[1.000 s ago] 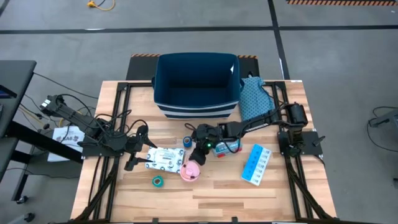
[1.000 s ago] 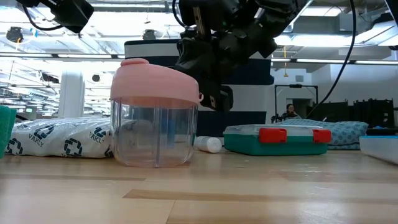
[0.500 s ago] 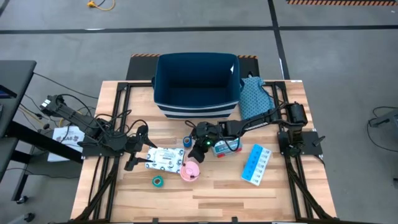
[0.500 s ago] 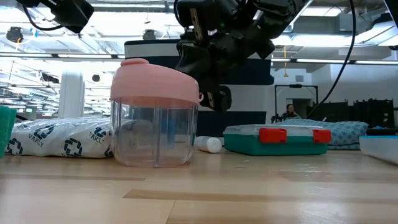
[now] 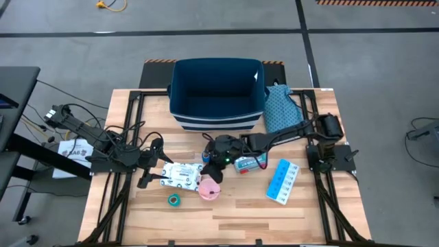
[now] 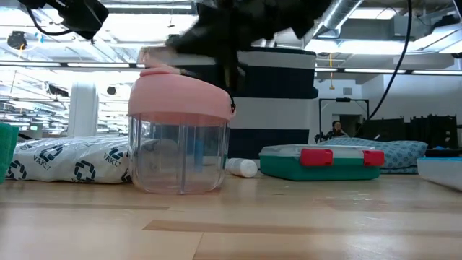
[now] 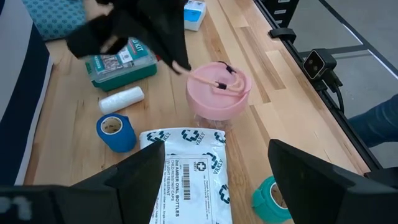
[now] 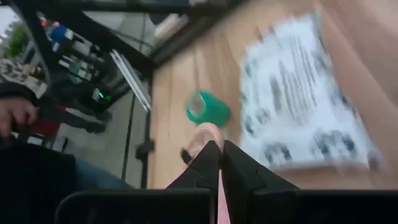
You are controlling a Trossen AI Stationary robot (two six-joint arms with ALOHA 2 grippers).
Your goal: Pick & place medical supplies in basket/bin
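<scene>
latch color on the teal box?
Red. The latches on the teal box show best in the low view.

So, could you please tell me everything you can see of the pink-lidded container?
The pink-lidded container is a round clear plastic cup with a domed pink lid and a thin pink loop on top. It stands upright on the wooden table, apparently empty, beside the white packet. The right gripper, shut, pinches the lid's loop from above. The left gripper waits open at the packet's left end.
</scene>
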